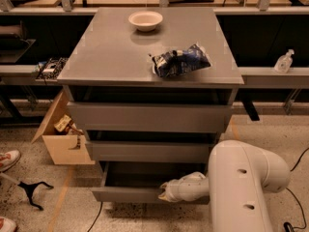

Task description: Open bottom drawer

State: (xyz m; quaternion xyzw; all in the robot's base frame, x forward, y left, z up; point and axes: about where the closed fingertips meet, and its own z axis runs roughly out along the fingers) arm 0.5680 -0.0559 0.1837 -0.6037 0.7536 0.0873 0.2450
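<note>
Letting go: white gripper (165, 193) at front lip of grey matte bottom drawer (125, 195), partly out. Grip is opening. Next: open fingers wider to release the drawer.

Bulky smooth white arm (241, 178), two dark holes; pale gripper (165, 194) at front of bottom drawer (123, 194)
</note>
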